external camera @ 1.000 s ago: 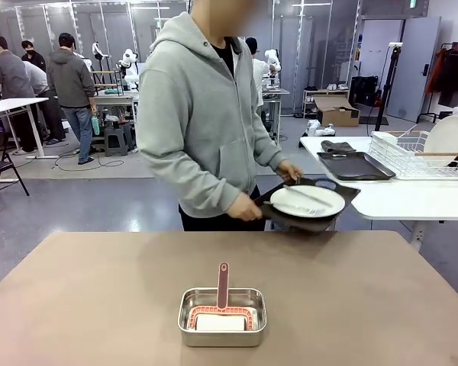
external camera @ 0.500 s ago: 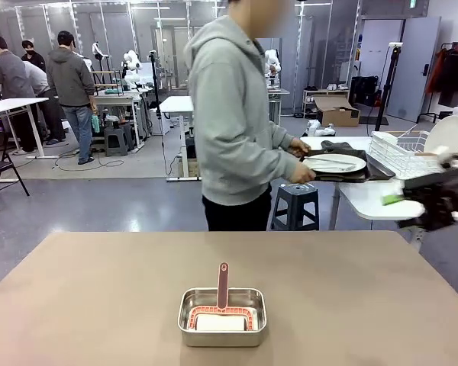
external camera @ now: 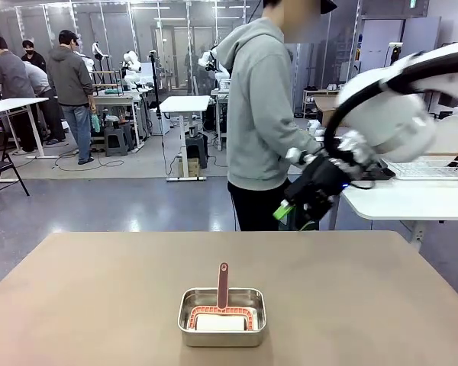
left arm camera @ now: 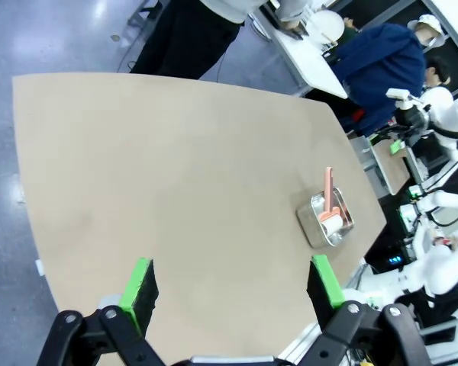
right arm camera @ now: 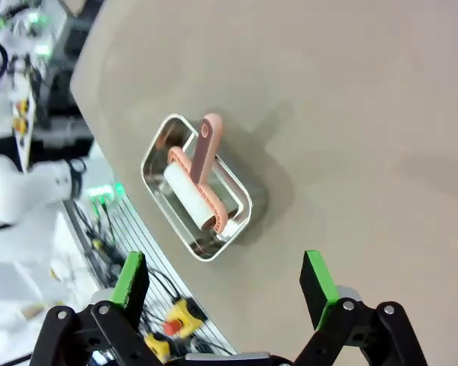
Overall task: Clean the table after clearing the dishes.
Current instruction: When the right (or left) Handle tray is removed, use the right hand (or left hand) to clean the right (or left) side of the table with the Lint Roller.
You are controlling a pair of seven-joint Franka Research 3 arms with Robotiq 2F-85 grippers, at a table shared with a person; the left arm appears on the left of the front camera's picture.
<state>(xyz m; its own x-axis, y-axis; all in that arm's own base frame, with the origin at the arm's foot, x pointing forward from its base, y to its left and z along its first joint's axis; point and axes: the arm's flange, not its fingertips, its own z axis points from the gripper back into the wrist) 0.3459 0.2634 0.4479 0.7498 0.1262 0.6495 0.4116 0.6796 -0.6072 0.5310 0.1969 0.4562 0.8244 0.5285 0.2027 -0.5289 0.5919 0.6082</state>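
Tabletop [external camera: 99,290], tan and matte, carries no dishes in the front view, just a steel pan [external camera: 222,326] near the robot's edge. A roller's pink handle [external camera: 223,284] sticks up from the pan. It is stiff and flat, so cleaning it probably means gripping that light, rigid handle, and the pan may slide. The right arm [external camera: 389,107] reaches in, blurred, with its jaws apart. The person [external camera: 263,114] faces the white side table [external camera: 397,202].

From the left wrist, the left jaws stand spread, green pads [left arm camera: 140,284] well apart from the pan. This view adds a white plate [left arm camera: 326,23] on the side table, where the front view has the arm in the way.

From the right wrist, the jaws are spread off to the side of the pan, and the white roll [right arm camera: 189,200] is seen lengthwise.
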